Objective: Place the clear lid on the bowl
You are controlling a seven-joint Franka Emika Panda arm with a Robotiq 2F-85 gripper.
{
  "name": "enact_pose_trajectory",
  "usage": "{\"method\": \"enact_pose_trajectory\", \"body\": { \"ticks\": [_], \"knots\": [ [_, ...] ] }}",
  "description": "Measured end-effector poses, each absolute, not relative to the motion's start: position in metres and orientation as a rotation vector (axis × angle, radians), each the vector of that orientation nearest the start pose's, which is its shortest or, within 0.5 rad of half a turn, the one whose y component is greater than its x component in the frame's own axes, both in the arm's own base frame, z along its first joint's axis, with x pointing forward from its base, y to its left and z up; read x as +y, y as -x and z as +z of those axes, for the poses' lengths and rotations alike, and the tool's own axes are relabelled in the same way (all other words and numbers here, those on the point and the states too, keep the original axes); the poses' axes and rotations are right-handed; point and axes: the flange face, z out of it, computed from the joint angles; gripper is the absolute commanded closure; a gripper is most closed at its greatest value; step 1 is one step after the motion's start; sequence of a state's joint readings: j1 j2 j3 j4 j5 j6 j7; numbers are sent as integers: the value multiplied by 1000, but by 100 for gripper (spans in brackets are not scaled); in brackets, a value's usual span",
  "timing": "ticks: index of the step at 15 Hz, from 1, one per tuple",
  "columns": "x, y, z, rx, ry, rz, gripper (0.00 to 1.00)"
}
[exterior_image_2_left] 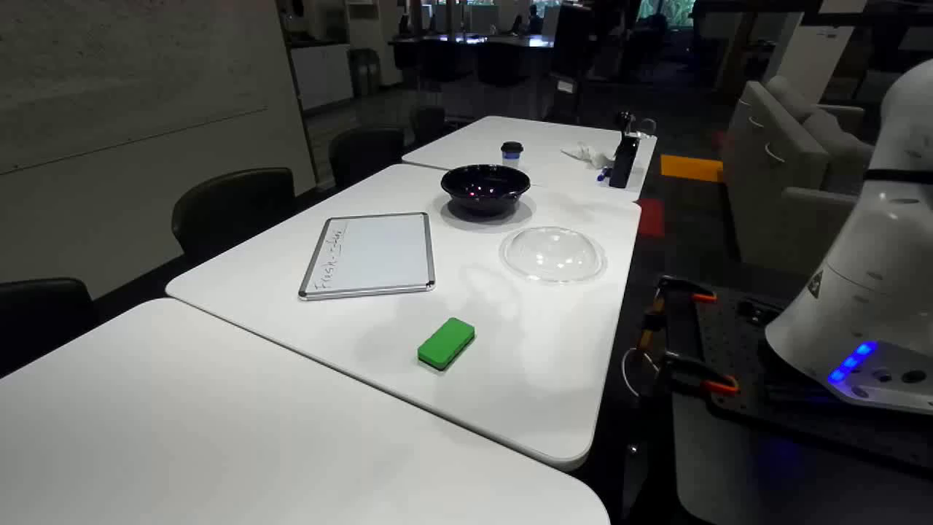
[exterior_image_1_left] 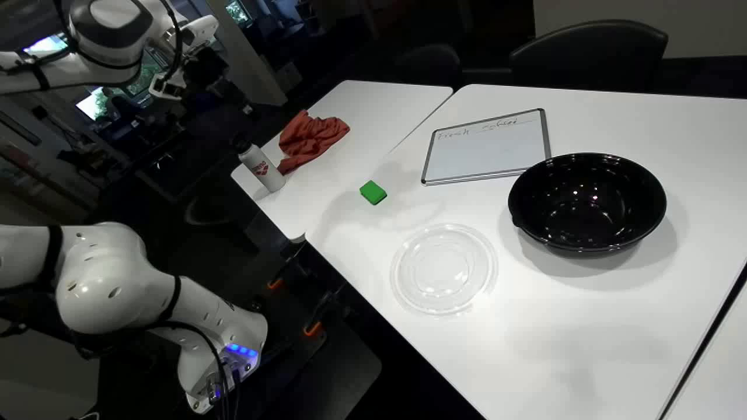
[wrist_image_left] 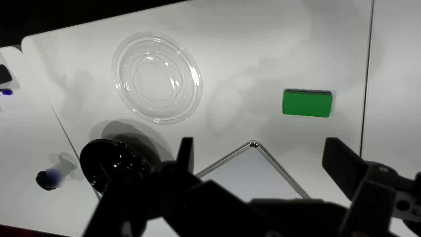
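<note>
On the white table (exterior_image_1_left: 560,344), in an exterior view: clear lid (exterior_image_1_left: 443,269) lies dome up, nearer than and left of the black bowl (exterior_image_1_left: 586,204), apart from it. Bowl upright. Green block (exterior_image_1_left: 373,192) beyond lid, leftward; whiteboard (exterior_image_1_left: 490,150) on far side. Wrist view: gripper (wrist_image_left: 260,154) raised clear, fingers spread wide, holding nothing.
</note>
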State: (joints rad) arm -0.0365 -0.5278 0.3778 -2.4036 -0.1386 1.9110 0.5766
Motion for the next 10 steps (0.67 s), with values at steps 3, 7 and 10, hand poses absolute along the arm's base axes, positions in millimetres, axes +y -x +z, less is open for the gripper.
{"method": "enact_pose_trajectory", "body": {
  "ticks": [3,7,10],
  "knots": [
    [136,-377,494,403,3398,-230,0],
    [135,-377,495,398,3392,-232,0],
    [126,-385,498,377,3363,-286,0]
  ]
}}
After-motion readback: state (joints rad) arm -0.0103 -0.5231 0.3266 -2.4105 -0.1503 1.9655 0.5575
